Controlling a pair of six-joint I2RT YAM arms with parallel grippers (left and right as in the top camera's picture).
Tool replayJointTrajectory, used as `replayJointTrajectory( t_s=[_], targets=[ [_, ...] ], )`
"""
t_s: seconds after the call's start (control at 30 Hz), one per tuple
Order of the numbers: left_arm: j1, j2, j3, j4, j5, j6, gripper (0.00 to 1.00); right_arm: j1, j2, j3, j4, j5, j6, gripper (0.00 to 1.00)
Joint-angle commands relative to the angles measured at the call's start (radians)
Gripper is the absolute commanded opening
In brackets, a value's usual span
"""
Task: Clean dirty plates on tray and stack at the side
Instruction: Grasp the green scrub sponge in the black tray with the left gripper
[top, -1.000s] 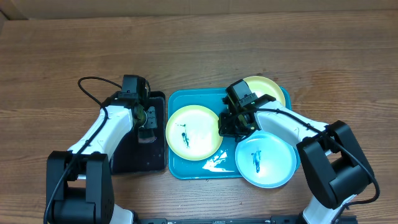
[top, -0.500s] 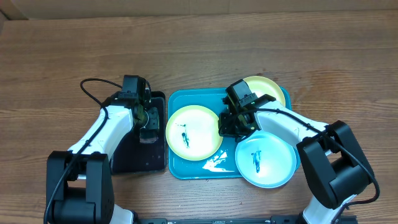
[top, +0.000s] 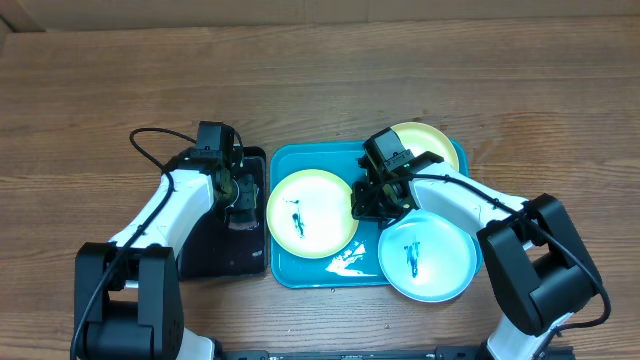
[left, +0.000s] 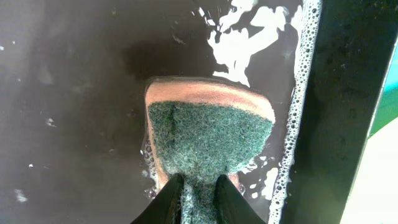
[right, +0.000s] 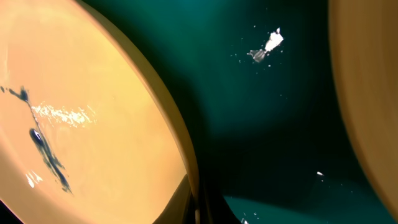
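Observation:
The teal tray (top: 310, 272) holds three plates. A yellow-green plate (top: 311, 212) with a dark smear lies at its left. Another yellow-green plate (top: 436, 142) lies at the back right. A light blue plate (top: 428, 256) with a dark smear overhangs the front right. My right gripper (top: 362, 206) is shut on the right rim of the left yellow-green plate (right: 93, 124). My left gripper (top: 238, 203) is shut on a green and orange sponge (left: 208, 134) and presses it on the wet black tray (top: 225, 250).
Soapy foam (left: 292, 143) lies on the black tray next to the sponge. A black cable (top: 145, 140) loops behind the left arm. The wooden table (top: 320, 80) surrounds both trays.
My left gripper with the sponge has shifted slightly on the black tray. The right arm and plates have not moved.

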Motion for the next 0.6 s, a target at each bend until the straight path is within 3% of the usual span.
replayJointTrajectory(
  t_s=[0.0,0.07,0.33,0.57],
  targets=[
    [-0.006,0.004,0.014,-0.007,0.008,0.008,0.16,0.006,0.009,0.021,0.001,-0.018,0.001,0.04],
    [-0.006,0.004,0.014,-0.008,0.008,0.008,0.04,0.006,0.009,0.021,0.001,-0.018,0.001,0.04],
    [-0.006,0.004,0.025,-0.021,0.010,0.008,0.04,0.006,0.009,0.021,-0.001,-0.019,0.001,0.04],
    [-0.006,-0.150,0.163,-0.154,0.009,0.036,0.04,0.006,0.009,0.021,-0.010,-0.018,0.001,0.04]
  ],
)
